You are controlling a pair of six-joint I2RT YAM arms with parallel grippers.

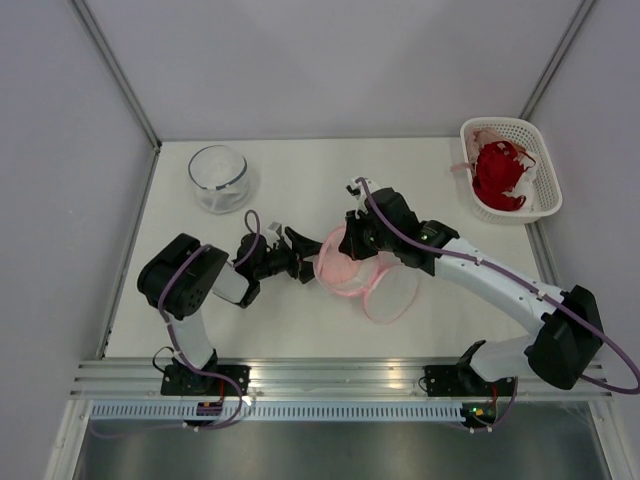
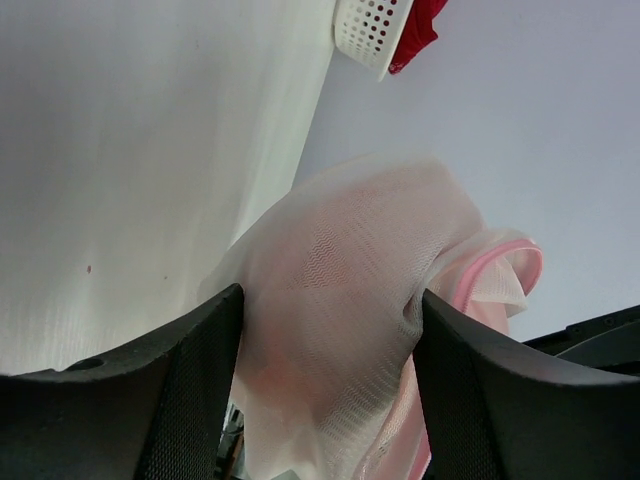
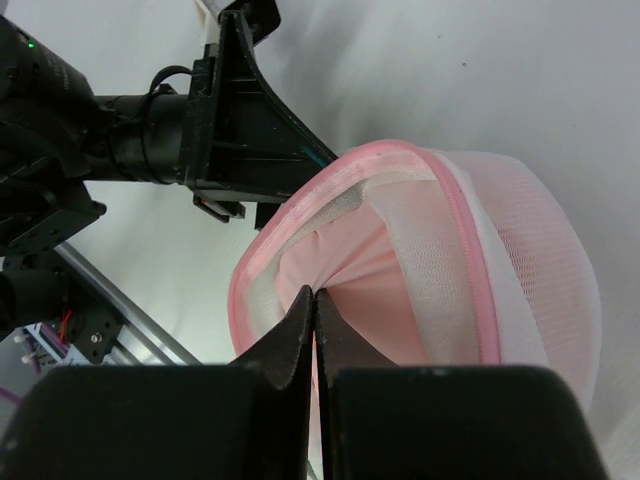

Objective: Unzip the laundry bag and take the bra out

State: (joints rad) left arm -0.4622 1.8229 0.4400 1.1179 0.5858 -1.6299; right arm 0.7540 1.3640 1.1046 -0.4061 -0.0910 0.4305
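The laundry bag (image 1: 350, 268) lies at the table's middle, unzipped, its pink rim gaping and one white mesh half (image 1: 392, 296) folded out to the near right. My left gripper (image 1: 305, 260) grips the pod's left side; in the left wrist view its jaws (image 2: 330, 300) press the mesh (image 2: 350, 260) from both sides. My right gripper (image 1: 352, 243) reaches into the opening. In the right wrist view it (image 3: 315, 292) is shut on the pale pink bra (image 3: 400, 290) inside the bag (image 3: 540, 240). Most of the bra is hidden in the pod.
A clear glass bowl (image 1: 218, 178) stands at the back left. A white lattice basket (image 1: 545, 190) holding a red garment (image 1: 497, 175) stands at the back right and also shows in the left wrist view (image 2: 365, 30). The left arm (image 3: 240, 130) is close beside the right fingers.
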